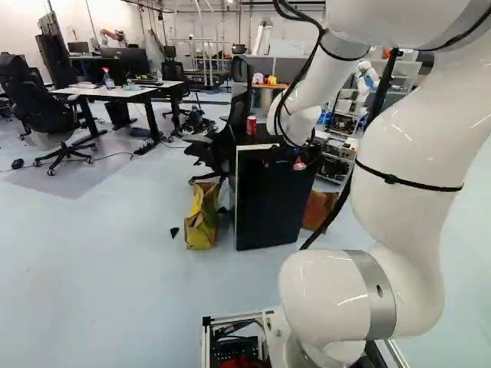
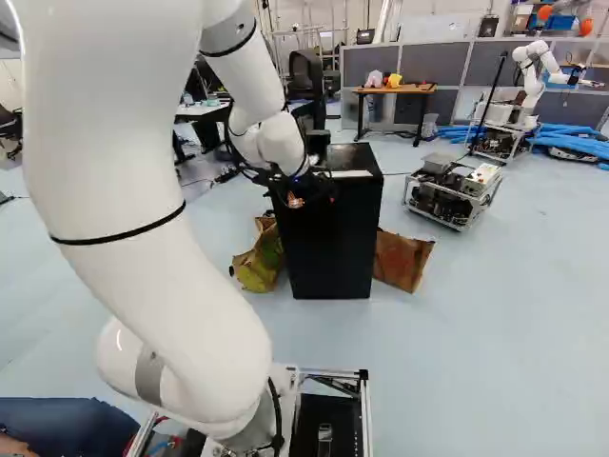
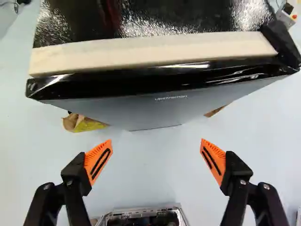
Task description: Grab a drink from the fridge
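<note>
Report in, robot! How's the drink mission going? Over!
Gripper open, empty, ahead of fridge. Fridge looks shut. Red can standing on top. Paper bags beside fridge, probably not in the way.

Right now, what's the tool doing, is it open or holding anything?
Tool: open, orange-padded fingers wide apart, holding nothing; the black fridge stands ahead.

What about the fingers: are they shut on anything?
No, the fingers stand wide apart, with floor showing between them.

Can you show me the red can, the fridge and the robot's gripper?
Red can (image 1: 252,125): left base view, middle of its side.
Fridge (image 2: 328,243): right base view, its black front.
Gripper (image 3: 156,140): wrist view, midway between its open fingertips.
</note>
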Controlling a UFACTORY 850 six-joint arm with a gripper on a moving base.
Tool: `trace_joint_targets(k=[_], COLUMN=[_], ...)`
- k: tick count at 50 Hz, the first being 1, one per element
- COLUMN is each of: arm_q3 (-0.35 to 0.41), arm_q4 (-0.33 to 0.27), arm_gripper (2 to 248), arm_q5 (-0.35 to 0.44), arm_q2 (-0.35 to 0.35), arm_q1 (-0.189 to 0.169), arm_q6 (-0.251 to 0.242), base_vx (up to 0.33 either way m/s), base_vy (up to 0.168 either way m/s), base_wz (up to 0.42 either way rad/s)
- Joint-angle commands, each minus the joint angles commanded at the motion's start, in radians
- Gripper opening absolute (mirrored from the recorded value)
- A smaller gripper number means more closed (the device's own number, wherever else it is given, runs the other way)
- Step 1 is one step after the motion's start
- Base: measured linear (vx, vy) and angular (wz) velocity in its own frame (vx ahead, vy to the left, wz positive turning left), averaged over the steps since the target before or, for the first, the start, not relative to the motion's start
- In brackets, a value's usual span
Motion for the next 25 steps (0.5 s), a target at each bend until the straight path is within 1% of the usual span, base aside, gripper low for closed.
trace_joint_targets(k=[16, 25], arm_q3=[0.041, 0.043], arm_q4=[0.000, 0.000], arm_gripper=[247, 247], arm_q5=[0.169, 0.262], arm_q2=[0.037, 0.039], arm_q1=[0.046, 0.059], arm_q6=[0.000, 0.000], base_vx=[0.000, 0.000], base_vy=[0.000, 0.000], base_wz=[0.000, 0.000])
